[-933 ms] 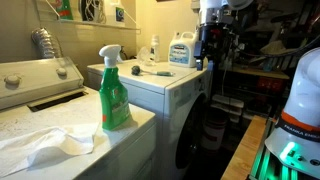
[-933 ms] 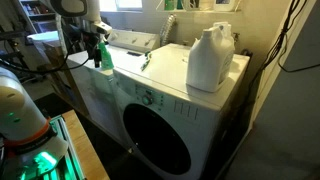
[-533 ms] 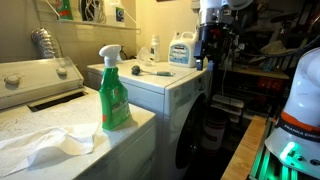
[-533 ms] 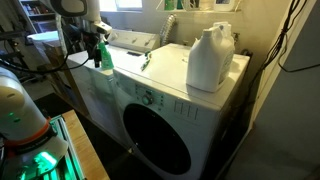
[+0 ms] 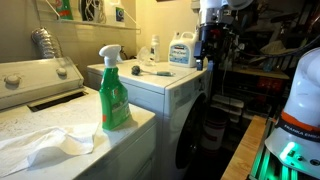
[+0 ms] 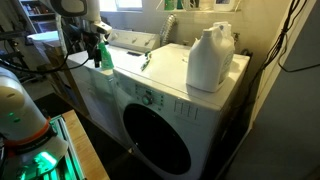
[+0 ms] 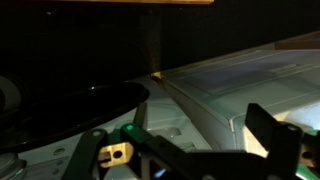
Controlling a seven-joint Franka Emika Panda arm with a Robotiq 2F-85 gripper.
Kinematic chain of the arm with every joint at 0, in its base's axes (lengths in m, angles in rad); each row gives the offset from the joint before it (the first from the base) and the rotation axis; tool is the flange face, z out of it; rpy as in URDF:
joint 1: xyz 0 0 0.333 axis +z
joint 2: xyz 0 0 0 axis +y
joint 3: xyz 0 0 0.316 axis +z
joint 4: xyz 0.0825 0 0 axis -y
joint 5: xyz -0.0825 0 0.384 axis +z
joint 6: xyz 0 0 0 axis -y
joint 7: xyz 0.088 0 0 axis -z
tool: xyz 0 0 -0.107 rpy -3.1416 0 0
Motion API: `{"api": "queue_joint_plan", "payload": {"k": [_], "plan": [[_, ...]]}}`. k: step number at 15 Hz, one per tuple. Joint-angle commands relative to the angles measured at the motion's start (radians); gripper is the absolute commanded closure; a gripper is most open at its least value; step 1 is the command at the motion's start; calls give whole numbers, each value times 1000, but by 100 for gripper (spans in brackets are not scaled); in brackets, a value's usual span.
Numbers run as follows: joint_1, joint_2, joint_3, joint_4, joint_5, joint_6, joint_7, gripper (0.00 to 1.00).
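My gripper is open and empty; its two dark fingers stand wide apart in the wrist view, over the edge of a white appliance top. In both exterior views the gripper hangs beside the front-loading washer, off its side edge. A white detergent jug stands on the washer top. A green spray bottle stands on the neighbouring machine. The gripper touches nothing.
A white cloth lies by the spray bottle. A small white bottle and a dark tool lie on the washer top. The round washer door faces front. A wooden edge with a green-lit device is nearby.
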Motion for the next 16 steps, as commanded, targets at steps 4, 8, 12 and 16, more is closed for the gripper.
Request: {"api": "queue_joint_plan", "payload": {"k": [4,8,12,16], "plan": [[-9,0,8,2,4,-3,-4,0],[-9,0,8,2,4,-3,-4,0],[-9,0,8,2,4,-3,-4,0],[-30,7,-21,-15,-28,-9,-61,0]]}}
